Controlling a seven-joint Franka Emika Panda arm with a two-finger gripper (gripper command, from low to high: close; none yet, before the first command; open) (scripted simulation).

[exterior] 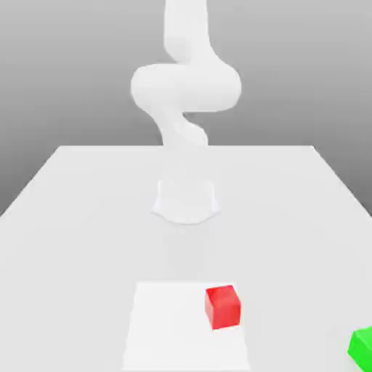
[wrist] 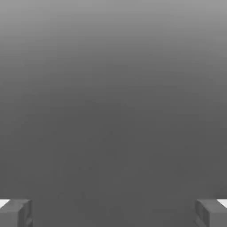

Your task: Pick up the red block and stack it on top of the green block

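the white arm (exterior: 185, 87) rises at the far middle of the exterior view, its thick links folding over one another above a round white base (exterior: 186, 201) that sits on the pale table (exterior: 65, 218). the arm stands well back from both blocks.

in the hand view the gripper (wrist: 113, 213) shows as 2 grey fingertips (wrist: 16, 213), 1 at each side edge of the picture. they stand wide apart, at full spread, and nothing lies between them. beyond them there is plain grey background, lighter toward one edge and darker toward the fingertips.

the red block (exterior: 222, 306) rests on the table in the near part of the scene, a little to the exterior view's right of centre. it sits on a brighter white square patch (exterior: 163, 327) marked on the tabletop, close to that patch's right edge and its far side. its faces are plain and smooth, the top lighter than the sides.

the green block (exterior: 362, 346) lies at the near right corner of the exterior view, cut off by the picture's edge so that part of it is seen. it is nearer than the red block, to its right, and well apart from it. the 2 blocks do not touch, and each sits flat on the table.
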